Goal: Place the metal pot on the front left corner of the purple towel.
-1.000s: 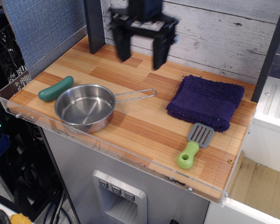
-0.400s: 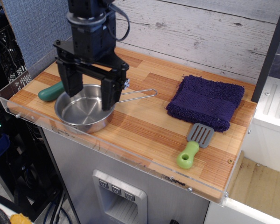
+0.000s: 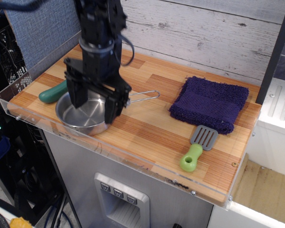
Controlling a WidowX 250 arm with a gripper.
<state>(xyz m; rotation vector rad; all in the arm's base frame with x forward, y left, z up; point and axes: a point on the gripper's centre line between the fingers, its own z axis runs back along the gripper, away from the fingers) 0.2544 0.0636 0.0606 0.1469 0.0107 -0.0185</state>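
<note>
Downward gripper [image 3: 94, 108], jaws spread, straddling metal pot [image 3: 83, 117]

Bare wood between metal pot [image 3: 84, 113] – purple towel [image 3: 209, 103].

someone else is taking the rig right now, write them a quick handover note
Gripper: open, fingers lowered around the metal pot, one inside the bowl, one outside its right rim; not closed on it yet.
Metal pot: on the left of the wooden counter, not lifted, handle pointing right.
Purple towel: on the right of the counter, nothing on it.
Done: approach to the pot.
Left: grasp, lift, carry right, set the pot on the towel's front left corner.
</note>
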